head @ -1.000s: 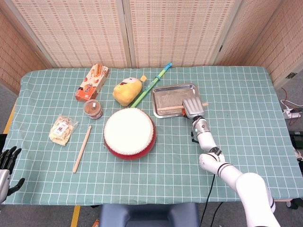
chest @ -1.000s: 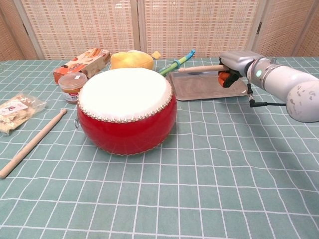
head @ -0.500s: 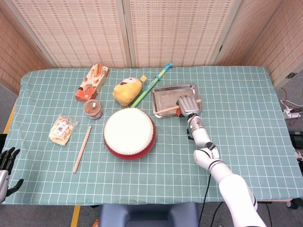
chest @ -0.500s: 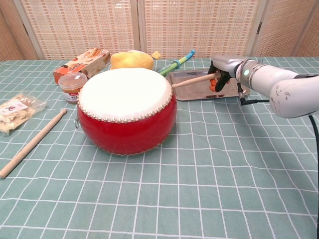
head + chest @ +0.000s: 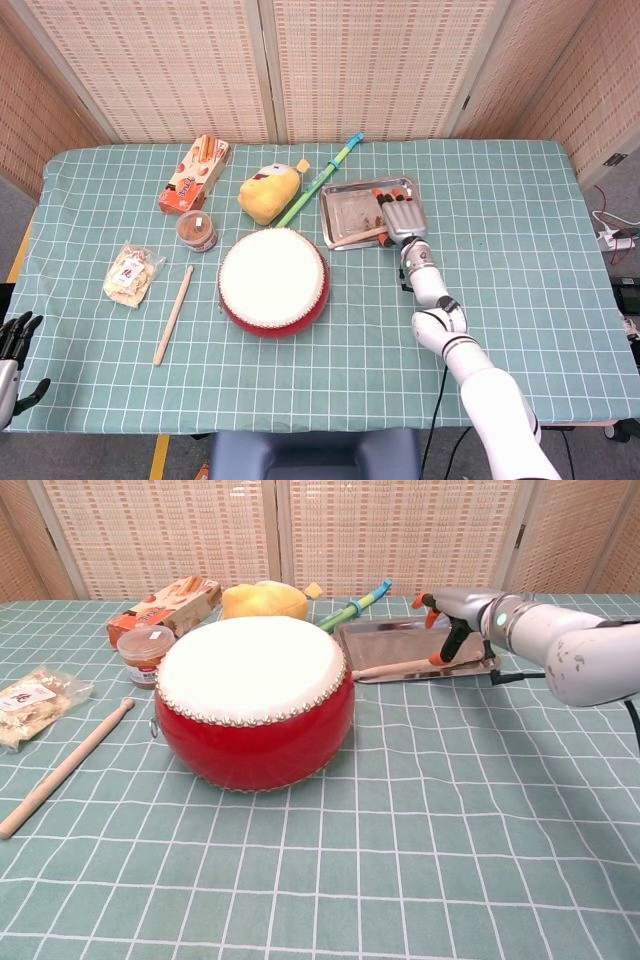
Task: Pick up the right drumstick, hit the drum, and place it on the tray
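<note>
1. Head view is showing the surface (image 5: 500,200), a table under a green checked cloth, carrying every item catalogued below.
2. Drum (image 5: 273,281): red shell, white skin, sitting near the middle of the surface. Judged rigid in the body with a taut, springy head; it is not needing a hold.
3. Tray (image 5: 345,205): shallow metal dish lying behind and to the right of the drum, its rim looking hard and slick.
4. Right hand (image 5: 398,210): hovering over the right part of the tray, fingers spread apart with orange tips showing in the chest view (image 5: 436,608); it is gripping nothing.
5. Right drumstick (image 5: 358,238): lying on the tray's near edge, tip pointing toward the drum, butt end just beneath the hand. In the chest view the stick (image 5: 400,667) is resting flat along the front lip. Judged light, stiff and smooth wood, liable to roll on metal; the butt end would be the place to grip it.
6. Left drumstick (image 5: 174,313): lying on the cloth left of the drum, untouched.
7. Left hand (image 5: 14,338): hanging at the frame's lower left corner, well apart from everything; fingers are looking apart and holding nothing.
</note>
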Controlling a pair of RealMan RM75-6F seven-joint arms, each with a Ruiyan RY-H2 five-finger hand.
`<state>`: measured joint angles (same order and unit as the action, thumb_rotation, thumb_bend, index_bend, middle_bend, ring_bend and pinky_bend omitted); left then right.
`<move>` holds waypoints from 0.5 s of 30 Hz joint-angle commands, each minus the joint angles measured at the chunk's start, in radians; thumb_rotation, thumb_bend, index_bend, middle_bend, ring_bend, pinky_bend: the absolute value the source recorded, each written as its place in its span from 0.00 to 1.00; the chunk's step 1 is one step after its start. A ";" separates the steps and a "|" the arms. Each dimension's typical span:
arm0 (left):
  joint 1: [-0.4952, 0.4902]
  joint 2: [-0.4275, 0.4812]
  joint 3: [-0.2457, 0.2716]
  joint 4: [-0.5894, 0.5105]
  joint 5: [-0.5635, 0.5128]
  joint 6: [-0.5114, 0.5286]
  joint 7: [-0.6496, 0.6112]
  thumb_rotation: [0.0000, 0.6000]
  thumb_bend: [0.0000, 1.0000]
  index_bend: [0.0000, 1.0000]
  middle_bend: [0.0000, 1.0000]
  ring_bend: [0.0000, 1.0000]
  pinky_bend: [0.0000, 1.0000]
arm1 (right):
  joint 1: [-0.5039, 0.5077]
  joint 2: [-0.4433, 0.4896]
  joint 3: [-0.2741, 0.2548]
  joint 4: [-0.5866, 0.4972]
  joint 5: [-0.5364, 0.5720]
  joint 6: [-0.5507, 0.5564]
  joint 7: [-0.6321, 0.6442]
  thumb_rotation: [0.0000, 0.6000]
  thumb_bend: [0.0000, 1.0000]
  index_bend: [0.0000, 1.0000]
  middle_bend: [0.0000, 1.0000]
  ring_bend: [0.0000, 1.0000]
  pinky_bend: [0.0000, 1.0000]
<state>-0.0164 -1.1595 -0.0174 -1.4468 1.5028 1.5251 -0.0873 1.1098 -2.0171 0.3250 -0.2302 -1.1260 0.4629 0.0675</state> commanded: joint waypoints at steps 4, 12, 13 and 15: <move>0.000 0.001 -0.001 0.002 0.002 0.002 -0.002 1.00 0.22 0.00 0.00 0.00 0.00 | -0.006 0.012 0.000 -0.017 -0.010 0.017 0.010 1.00 0.32 0.03 0.16 0.05 0.18; -0.004 0.007 -0.008 0.006 0.010 0.013 -0.011 1.00 0.22 0.00 0.00 0.00 0.00 | -0.136 0.210 -0.062 -0.323 -0.118 0.308 0.024 1.00 0.32 0.11 0.16 0.09 0.23; -0.005 0.008 -0.009 0.004 0.012 0.015 -0.011 1.00 0.22 0.00 0.00 0.00 0.00 | -0.169 0.265 -0.060 -0.421 -0.117 0.351 0.001 1.00 0.32 0.12 0.16 0.09 0.24; -0.007 0.010 -0.011 0.002 0.014 0.015 -0.010 1.00 0.22 0.00 0.00 0.00 0.00 | -0.226 0.358 -0.059 -0.589 -0.104 0.409 -0.060 1.00 0.32 0.15 0.16 0.09 0.24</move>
<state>-0.0232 -1.1499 -0.0279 -1.4450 1.5171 1.5404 -0.0973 1.0068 -1.8472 0.2861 -0.5121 -1.2059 0.7246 0.0782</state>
